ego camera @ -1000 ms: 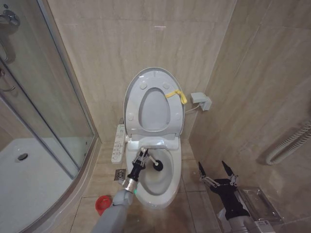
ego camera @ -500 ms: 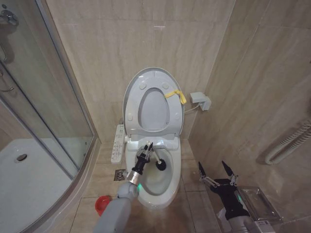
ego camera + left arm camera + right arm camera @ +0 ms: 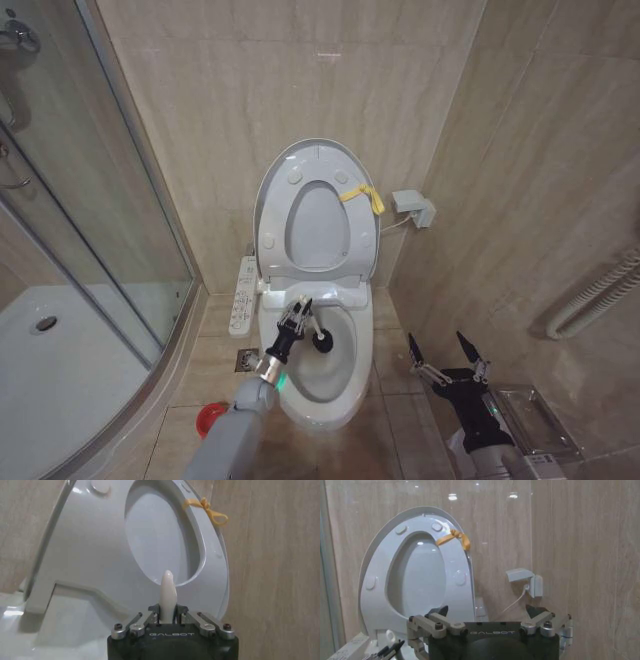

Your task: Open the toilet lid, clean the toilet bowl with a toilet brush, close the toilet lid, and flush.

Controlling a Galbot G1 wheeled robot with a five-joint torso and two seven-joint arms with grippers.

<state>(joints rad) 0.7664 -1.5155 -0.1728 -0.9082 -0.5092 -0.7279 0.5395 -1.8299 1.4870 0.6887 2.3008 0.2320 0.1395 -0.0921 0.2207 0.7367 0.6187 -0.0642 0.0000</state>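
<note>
Bathroom fittings around the brush

Red cup holder point(image 3: 211, 418) on the floor, nearer than the tool; yellow ribbon point(image 3: 362, 196) above it; white wall socket point(image 3: 413, 208) beyond it, rightward.

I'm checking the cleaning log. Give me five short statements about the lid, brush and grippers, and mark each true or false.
1. The lid is raised against the wall. True.
2. The left gripper holds the brush with its head inside the bowl. True.
3. The right gripper grips the brush. False: its jaws are open and empty, beside the toilet.
4. The red cup sits inside the bowl. False: it stands on the floor next to the toilet.
5. A yellow tie hangs on the seat ring. True.
</note>
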